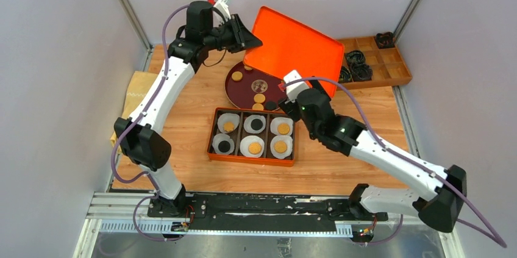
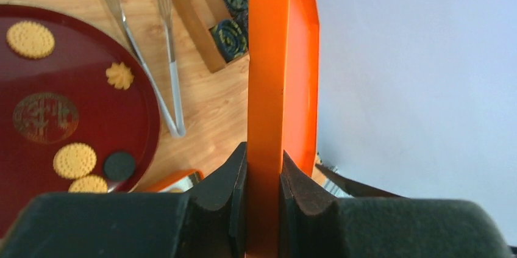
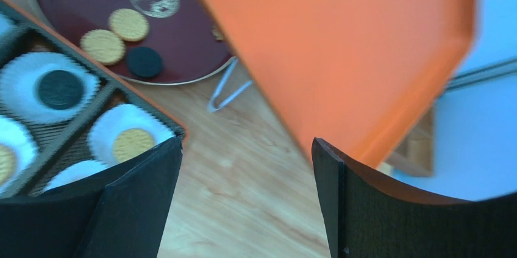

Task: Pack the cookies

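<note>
A flat orange lid (image 1: 292, 47) was clamped by the left gripper (image 2: 263, 172); the right gripper (image 3: 247, 179) was spread apart. Small round cookies (image 1: 254, 147) were seen in an orange divided box (image 1: 251, 161) and on a dark-red plate (image 1: 241, 93).

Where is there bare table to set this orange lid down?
Bare wood lies between the box and the arm bases, and left of the box beside the left arm. The back is crowded: plate, tongs, wooden organizer. The right arm covers the wood right of the box.

Tilted orange lid (image 1: 295, 47) at red plate's (image 1: 241, 93) far edge
</note>
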Tool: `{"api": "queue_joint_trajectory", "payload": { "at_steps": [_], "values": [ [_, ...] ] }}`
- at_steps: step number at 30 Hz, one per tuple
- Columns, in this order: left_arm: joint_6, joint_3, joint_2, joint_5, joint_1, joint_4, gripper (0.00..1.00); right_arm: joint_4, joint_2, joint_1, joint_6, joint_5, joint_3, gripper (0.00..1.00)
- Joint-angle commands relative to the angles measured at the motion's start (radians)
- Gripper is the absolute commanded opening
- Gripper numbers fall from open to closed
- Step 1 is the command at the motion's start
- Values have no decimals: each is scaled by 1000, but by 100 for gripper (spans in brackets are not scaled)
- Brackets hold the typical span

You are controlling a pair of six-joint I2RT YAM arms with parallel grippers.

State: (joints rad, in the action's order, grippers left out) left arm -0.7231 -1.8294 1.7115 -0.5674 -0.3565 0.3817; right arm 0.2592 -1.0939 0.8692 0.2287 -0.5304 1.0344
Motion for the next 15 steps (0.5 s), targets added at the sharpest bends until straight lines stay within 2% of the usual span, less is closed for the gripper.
{"api": "queue_joint_trajectory", "payload": {
  "at_steps": [1,3,8,12,15],
  "values": [
    [20,-48,10,-25,6,204,3,-222,-76,55,191,-354,-45,83],
    [24,-31,-7,-29,7,218,3,-340,-120,57,255,-442,-58,83],
    [50,12,-50,-18,10,253,3,-751,-257,57,536,-585,-106,82],
    [62,44,-75,-28,25,257,3,-847,-321,57,609,-605,-106,78],
    [79,55,-82,-25,37,260,6,-831,-308,60,579,-618,-96,72]
  ]
}}
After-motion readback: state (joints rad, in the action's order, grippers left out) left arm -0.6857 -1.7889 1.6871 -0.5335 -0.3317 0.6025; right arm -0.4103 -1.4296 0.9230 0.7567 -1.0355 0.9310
